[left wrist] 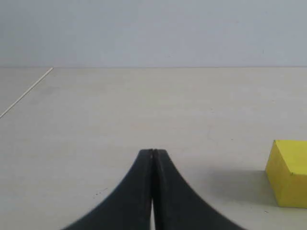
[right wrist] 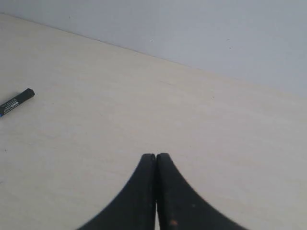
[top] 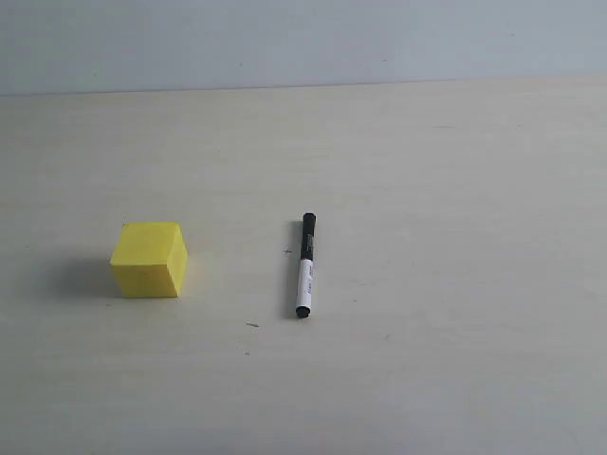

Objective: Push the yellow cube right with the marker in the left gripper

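Note:
The yellow cube (top: 149, 259) rests on the pale table at the left of the exterior view. To its right the marker (top: 305, 264) lies flat and loose, black cap end away, apart from the cube. Neither arm shows in the exterior view. In the left wrist view my left gripper (left wrist: 153, 152) is shut with nothing between its jaws, and the cube (left wrist: 289, 173) sits off to one side at the frame edge. My right gripper (right wrist: 156, 156) is shut and empty too; one black end of the marker (right wrist: 17, 101) shows at that view's edge.
The pale wooden table (top: 427, 190) runs back to a grey wall (top: 303, 38). A table edge line (left wrist: 26, 92) shows in the left wrist view. A few small dark specks (top: 252, 325) lie near the marker.

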Motion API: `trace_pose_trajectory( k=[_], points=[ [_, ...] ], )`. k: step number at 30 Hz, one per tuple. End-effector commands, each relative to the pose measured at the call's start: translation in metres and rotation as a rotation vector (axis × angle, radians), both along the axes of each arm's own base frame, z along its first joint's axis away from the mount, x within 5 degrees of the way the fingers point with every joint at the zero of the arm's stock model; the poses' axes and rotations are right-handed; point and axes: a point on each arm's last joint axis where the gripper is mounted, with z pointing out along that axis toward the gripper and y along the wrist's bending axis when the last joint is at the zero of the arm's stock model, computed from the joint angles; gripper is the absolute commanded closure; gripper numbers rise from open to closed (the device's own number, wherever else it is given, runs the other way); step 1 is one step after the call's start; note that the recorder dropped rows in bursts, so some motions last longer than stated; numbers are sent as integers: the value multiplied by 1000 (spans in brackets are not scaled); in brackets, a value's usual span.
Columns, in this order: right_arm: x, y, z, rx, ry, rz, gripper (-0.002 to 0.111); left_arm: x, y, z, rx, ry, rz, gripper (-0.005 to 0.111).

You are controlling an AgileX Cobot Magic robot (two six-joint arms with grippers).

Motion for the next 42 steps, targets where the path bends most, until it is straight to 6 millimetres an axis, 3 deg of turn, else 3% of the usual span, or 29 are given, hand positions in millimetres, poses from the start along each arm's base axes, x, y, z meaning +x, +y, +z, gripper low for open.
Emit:
trace_pose_trajectory(
  k=[1, 14, 16, 18, 22, 27, 29, 30, 32, 35, 37, 39, 42],
  points=[
    [0, 0, 0, 3, -9, -6, 108, 0, 0, 1, -2, -9, -6, 107],
    [0, 0, 0, 3, -9, -6, 108, 0, -1, 2, -2, -22, -10, 107],
    [0, 0, 0, 3, -9, -6, 108, 2, -4, 11, -18, -123, -40, 107],
    [0, 0, 0, 3, -15, -7, 108, 2, -8, 26, -201, -294, -80, 107],
    [0, 0, 0, 3, -14, -7, 108, -2, -13, 45, -332, -500, -154, 107],
    [0, 0, 0, 3, -14, -7, 108, -11, -17, 65, -384, -728, -257, 107],
    [0, 0, 0, 3, -14, -7, 108, -24, -20, 82, -394, -944, -347, 107],
    [0, 0, 0, 3, -14, -7, 108, -40, -20, 97, -411, -1150, -418, 107],
    [0, 0, 0, 3, -14, -7, 108, -59, -18, 124, -419, -1348, -456, 107],
    [0, 0, 0, 3, -14, -7, 108, -64, -15, 182, -369, -1376, -406, 107],
    [0, 0, 0, 8, -14, -6, 108, -46, -17, 224, -309, -1236, -354, 107],
    [0, 0, 0, 21, -13, -5, 108, -14, -20, 254, -281, -1048, -333, 107],
    [0, 1, 0, 40, -13, -4, 108, 37, -23, 270, -309, -818, -319, 107]
  ],
)
